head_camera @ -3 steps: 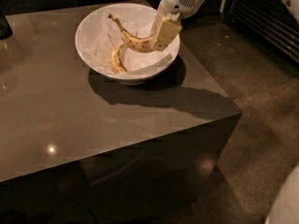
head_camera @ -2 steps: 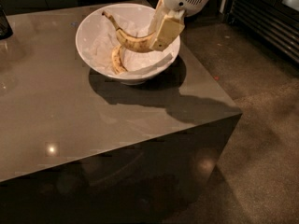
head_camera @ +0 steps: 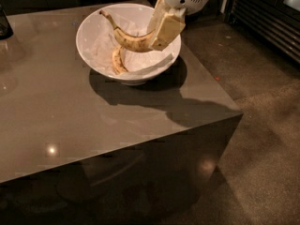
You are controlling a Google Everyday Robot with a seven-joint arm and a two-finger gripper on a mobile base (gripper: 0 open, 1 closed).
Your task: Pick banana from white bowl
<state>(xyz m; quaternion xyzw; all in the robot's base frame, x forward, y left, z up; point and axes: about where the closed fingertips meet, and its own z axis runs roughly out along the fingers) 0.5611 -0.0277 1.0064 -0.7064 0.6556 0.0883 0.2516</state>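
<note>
A dim room with a dark speckled floor holds a glossy grey-brown desk (head_camera: 70, 125), and a black slatted unit (head_camera: 267, 27) stands well to the right of the white bowl (head_camera: 83, 46). The bowl sits on the desk near its far edge and casts a broad shadow toward the near side. Far to the bowl's left, at the desk's edge, part of a dark object (head_camera: 4, 25) shows.

The tool (head_camera: 158, 37) reaches down over the bowl's right rim, its pale fingers closed on the thick end of the banana (head_camera: 129, 40). The fruit curves out from that grip toward the bowl's far-left rim, and its long dark-tipped stem points up and away. It appears raised off the crumpled paper lining (head_camera: 150, 64) and hangs above the bowl's interior, not resting in it. Below it, on the lining near the bowl's middle, lies one other, curved banana (head_camera: 117, 61), apart from the held one.

By my reading the grasp is made and the lift is under way. What remains is to bring the banana fully above and clear of the rim without the grip slipping at that one end.
</note>
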